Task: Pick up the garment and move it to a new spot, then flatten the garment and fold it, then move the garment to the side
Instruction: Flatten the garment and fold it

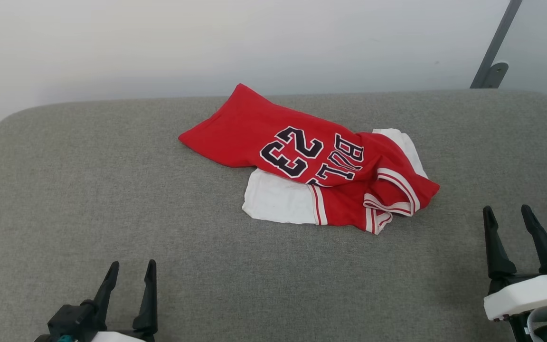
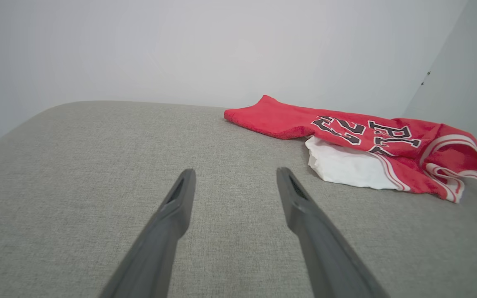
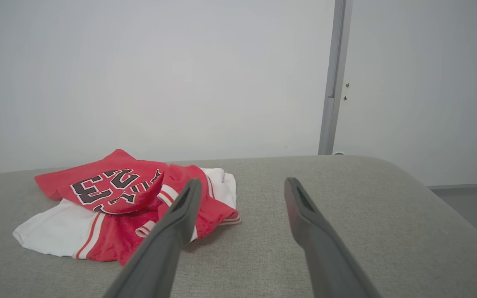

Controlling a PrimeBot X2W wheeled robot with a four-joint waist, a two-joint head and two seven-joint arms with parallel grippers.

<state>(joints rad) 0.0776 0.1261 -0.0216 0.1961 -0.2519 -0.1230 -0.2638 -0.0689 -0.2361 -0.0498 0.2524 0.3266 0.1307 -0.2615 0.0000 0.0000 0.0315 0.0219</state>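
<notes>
Soft, even light is falling from overhead onto the grey padded surface (image 1: 112, 199), lighting it flatly from edge to edge. The garment (image 1: 302, 156) is casting only a thin, faint shadow along its near edge, its colours reading clean and saturated. The wall (image 1: 159, 42) is showing pale and slightly cool. In the wrist views the left gripper (image 2: 235, 171) and right gripper (image 3: 242, 180) are softening out of focus toward the lens, and wide-angle distortion is bowing the surface's far edge

Red garment (image 1: 254, 137), white sleeves; grey cushion (image 1: 88, 190).
</notes>
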